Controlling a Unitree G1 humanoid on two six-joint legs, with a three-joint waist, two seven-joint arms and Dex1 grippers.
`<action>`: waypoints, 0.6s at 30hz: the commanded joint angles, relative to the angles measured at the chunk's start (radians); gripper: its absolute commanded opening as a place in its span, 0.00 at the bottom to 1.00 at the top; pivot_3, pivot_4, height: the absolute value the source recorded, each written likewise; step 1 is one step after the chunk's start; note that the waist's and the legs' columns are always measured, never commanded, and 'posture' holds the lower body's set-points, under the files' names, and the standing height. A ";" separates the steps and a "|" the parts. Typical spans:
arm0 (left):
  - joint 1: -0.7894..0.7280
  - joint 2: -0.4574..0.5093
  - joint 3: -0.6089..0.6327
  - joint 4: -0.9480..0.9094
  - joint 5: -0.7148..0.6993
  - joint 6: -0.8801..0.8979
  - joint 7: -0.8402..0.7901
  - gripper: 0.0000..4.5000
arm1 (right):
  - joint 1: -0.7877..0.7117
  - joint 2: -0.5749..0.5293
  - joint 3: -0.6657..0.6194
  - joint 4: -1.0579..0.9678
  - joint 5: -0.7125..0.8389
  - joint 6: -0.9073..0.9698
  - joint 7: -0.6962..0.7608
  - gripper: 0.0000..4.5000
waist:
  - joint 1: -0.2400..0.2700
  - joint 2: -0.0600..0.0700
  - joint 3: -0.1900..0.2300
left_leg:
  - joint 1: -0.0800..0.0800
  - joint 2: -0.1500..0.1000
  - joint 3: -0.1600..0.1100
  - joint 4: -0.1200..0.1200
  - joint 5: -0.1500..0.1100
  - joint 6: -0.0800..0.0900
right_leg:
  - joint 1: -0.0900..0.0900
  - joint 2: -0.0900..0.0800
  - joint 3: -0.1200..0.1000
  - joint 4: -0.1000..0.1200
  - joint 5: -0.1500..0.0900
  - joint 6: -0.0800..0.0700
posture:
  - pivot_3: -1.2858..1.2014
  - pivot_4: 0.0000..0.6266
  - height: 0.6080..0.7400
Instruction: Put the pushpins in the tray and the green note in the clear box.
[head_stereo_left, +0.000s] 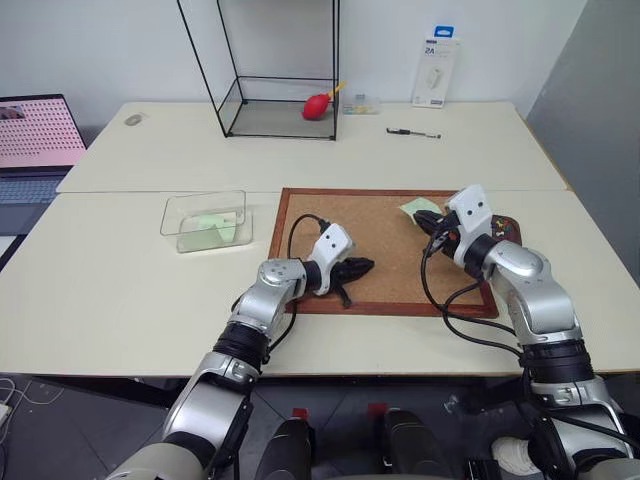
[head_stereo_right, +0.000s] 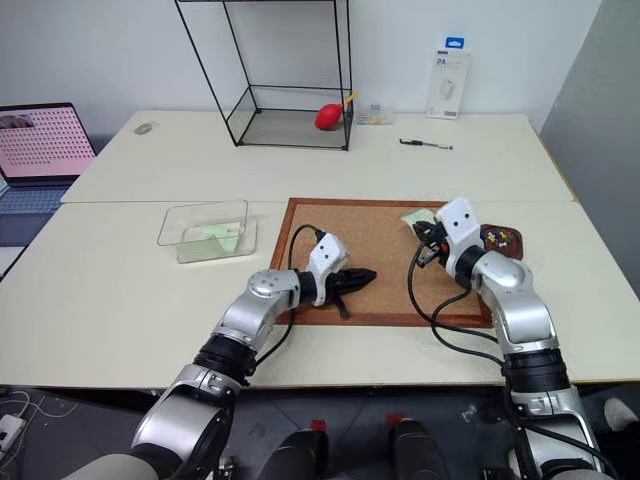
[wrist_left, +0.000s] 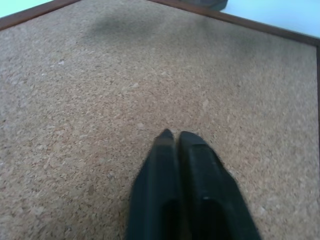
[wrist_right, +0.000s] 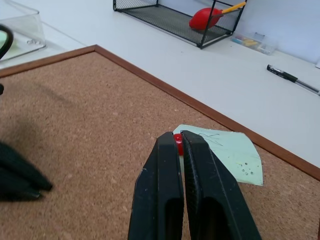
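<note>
My right gripper (wrist_right: 174, 135) hangs just above the cork board (head_stereo_left: 385, 245), shut on a red pushpin (wrist_right: 177, 142) whose head shows between its fingertips. Right beyond those tips the green note (wrist_right: 227, 150) hangs from that pushpin above the board near its far right corner. The dark oval tray (head_stereo_left: 512, 226) sits by the board's right edge, just past my right wrist. My left gripper (head_stereo_left: 362, 266) rests low over the board's near left part, shut, with nothing seen between its fingers (wrist_left: 162, 150). The clear box (head_stereo_left: 203, 200) stands left of the board with a pale green slip inside.
A tall black wire-framed glass case (head_stereo_left: 275, 70) with a red bulb (head_stereo_left: 320, 105) stands at the back. A pen (head_stereo_left: 412, 132) and a white package (head_stereo_left: 437, 72) lie at the back right. A laptop (head_stereo_left: 35, 135) is at the far left.
</note>
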 joint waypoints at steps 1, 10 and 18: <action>-0.019 0.005 0.055 -0.148 -0.065 0.081 0.020 0.28 | 0.000 -0.016 0.011 -0.069 -0.011 -0.037 0.014 0.00 | -0.002 0.000 0.000 | 0.000 0.000 0.000 0.000 0.000 0.000 | 0.000 0.000 0.000 0.000 0.000 0.000 | 0.52 0.24 1.00; -0.011 0.021 0.068 -0.232 -0.062 0.126 0.083 0.63 | -0.010 -0.012 0.025 -0.088 -0.010 -0.030 0.018 0.00 | 0.000 -0.001 0.001 | -0.001 0.000 0.000 0.000 0.000 0.000 | 0.000 0.000 0.000 -0.001 0.000 0.000 | 0.52 0.24 1.00; -0.081 0.033 -0.007 -0.060 0.067 -0.165 0.096 0.94 | -0.044 -0.016 0.011 -0.143 0.035 0.142 0.014 0.00 | 0.004 -0.001 0.001 | -0.001 0.000 0.000 0.000 0.000 0.000 | 0.000 0.000 0.000 -0.001 0.000 0.000 | 0.52 0.24 1.00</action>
